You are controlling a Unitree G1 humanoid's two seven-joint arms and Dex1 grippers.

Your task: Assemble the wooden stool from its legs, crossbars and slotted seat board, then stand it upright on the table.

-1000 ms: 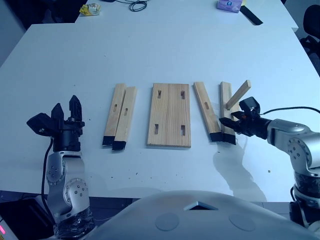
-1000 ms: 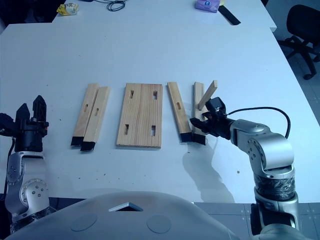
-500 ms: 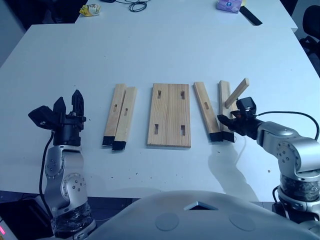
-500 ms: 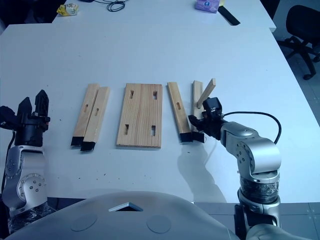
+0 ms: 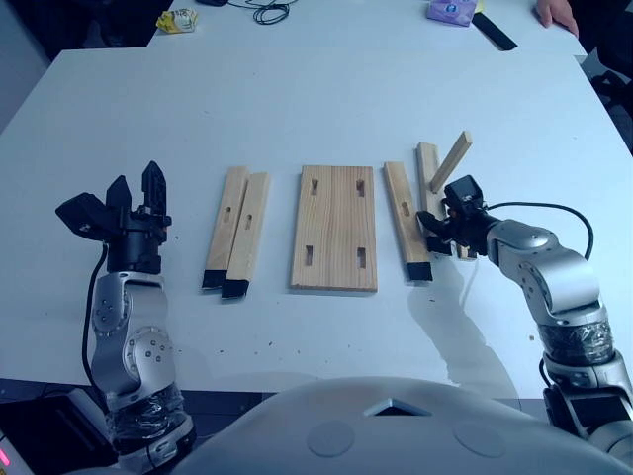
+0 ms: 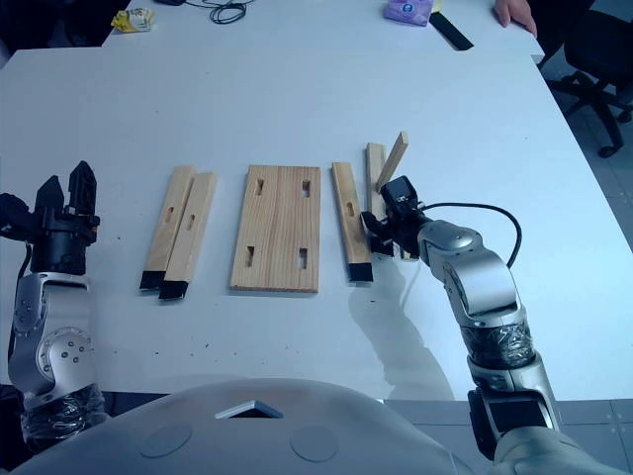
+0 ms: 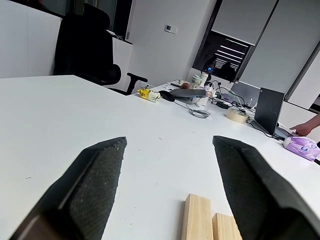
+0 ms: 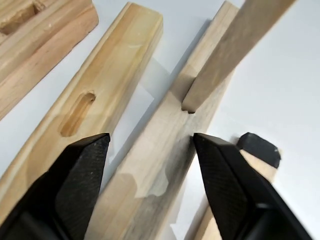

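My right gripper [image 8: 150, 137] is spread wide and holding nothing. It straddles the outer leg [image 8: 142, 200], which lies flat on the table [image 5: 297, 109] directly between my pads. A crossbar [image 8: 235, 50] stands with its end fitted into that leg's slot, just ahead of my fingertips.

To grasp well, I judge I should come down square and close across the leg's width, short of the crossbar's end so I neither pinch nor flick it. Lifting will probably bring the crossbar up too, so a slow rise seems wise.

Room is tight on one side. The slotted leg [image 8: 100, 80] lies just beside my inner finger, and the seat board [image 5: 334, 226] is beyond it. By my outer finger sits a dark-tipped piece [image 8: 257, 148], possibly another part's foot; I cannot tell. Past it the table lies open.

My left gripper [image 5: 127, 203], also wide and empty, hovers well apart, with the other two legs [image 5: 237, 230] to its right.
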